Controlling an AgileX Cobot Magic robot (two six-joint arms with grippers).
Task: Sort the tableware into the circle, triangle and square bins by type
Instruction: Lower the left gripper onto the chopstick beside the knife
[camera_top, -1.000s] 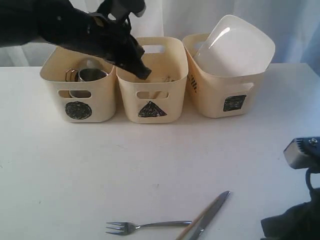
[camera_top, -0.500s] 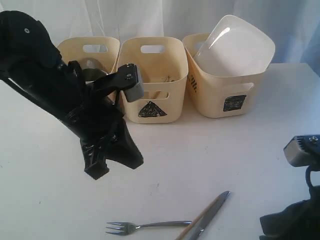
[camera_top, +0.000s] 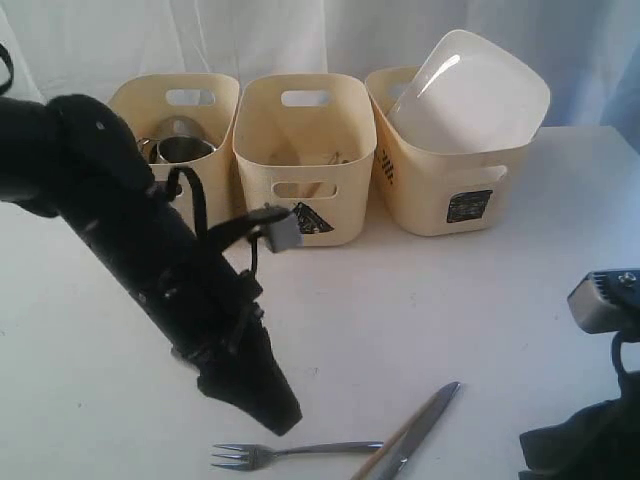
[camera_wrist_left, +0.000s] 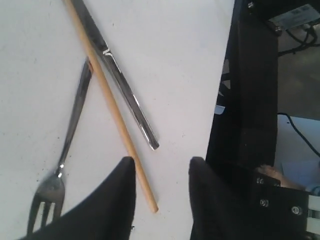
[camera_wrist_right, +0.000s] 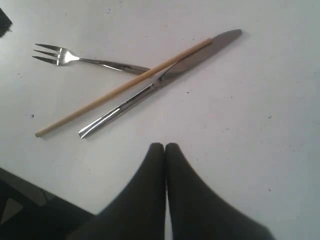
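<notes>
On the middle tub (camera_top: 300, 150), black triangle label (camera_top: 318, 224), right tub (camera_top: 420, 190), square label (camera_top: 468, 206).

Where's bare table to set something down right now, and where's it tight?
Widest bare table lies between the square bin and the knife, right of centre. Tight: the front edge, where fork, chopstick and knife overlap, with the open left tool close above.

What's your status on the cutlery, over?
Left gripper open, empty, over fork and chopstick. Right gripper shut, empty. Both plus knife unsorted on table; chopstick crosses knife.
</notes>
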